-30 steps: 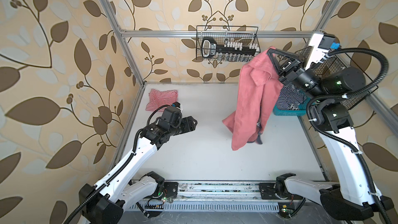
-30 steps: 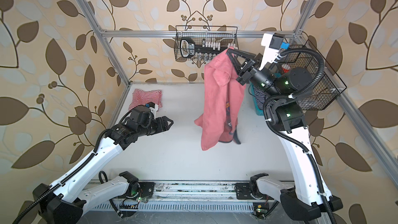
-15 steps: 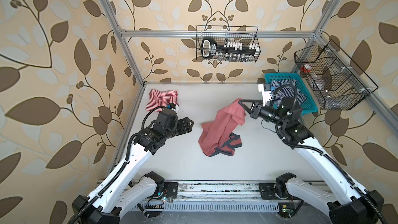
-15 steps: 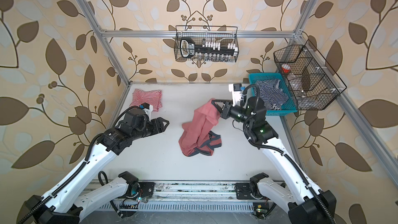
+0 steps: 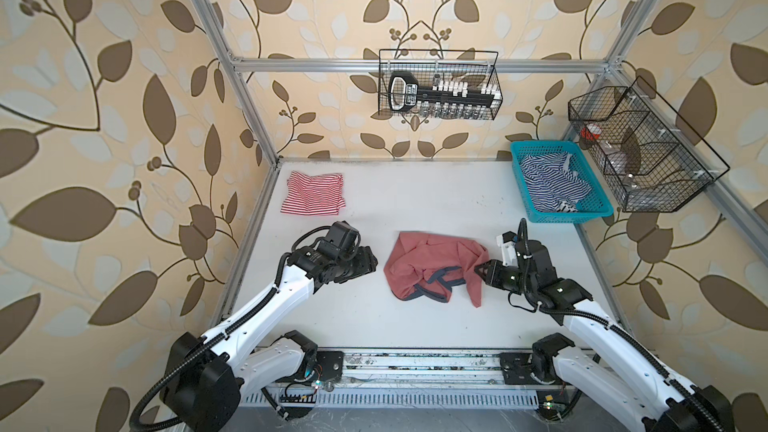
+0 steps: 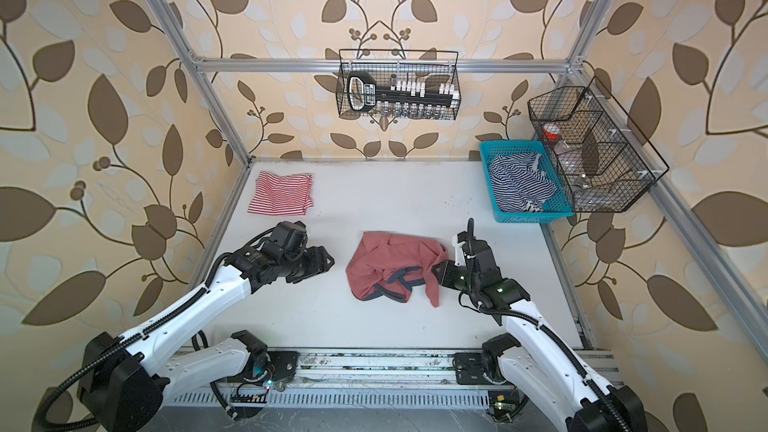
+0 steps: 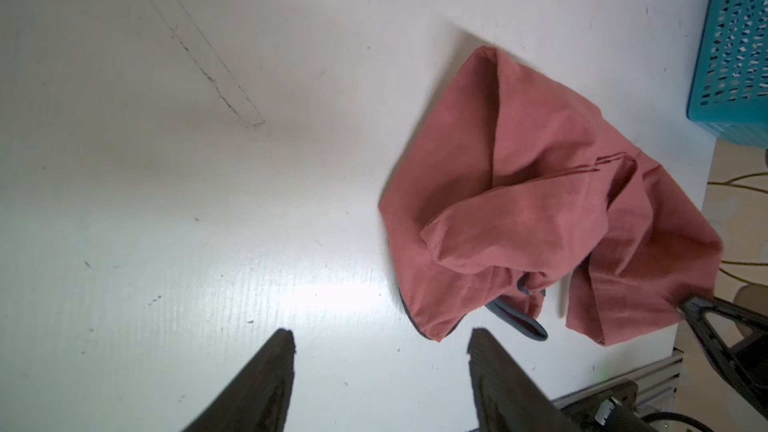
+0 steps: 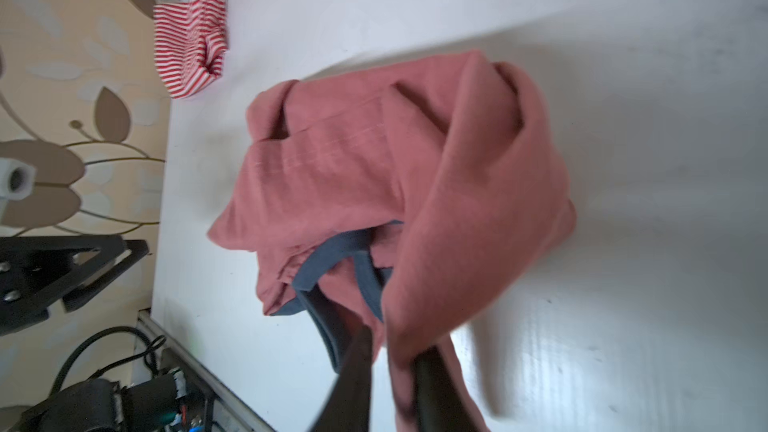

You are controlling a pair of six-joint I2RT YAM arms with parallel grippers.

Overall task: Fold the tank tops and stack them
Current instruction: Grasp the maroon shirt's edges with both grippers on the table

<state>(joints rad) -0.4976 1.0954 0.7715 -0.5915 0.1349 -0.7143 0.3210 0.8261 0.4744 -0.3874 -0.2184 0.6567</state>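
White table (image 5: 415, 201): red top (image 5: 432, 263) crumpled mid-table, striped top (image 5: 312, 194) folded far-left. Your left gripper (image 7: 382, 338): fingers apart, empty; right gripper (image 8: 392, 347) straddles the red edge, clamp unclear. Laying-out step; next, spread it flat.

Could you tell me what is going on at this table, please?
The dusty red tank top lies crumpled mid-table. A fold of it sits between the fingers of the right pincer; whether they clamp it is unclear. The left pincer hovers open beside the top, holding nothing. The red-and-white striped top lies folded in the far left corner. No stacking yet.
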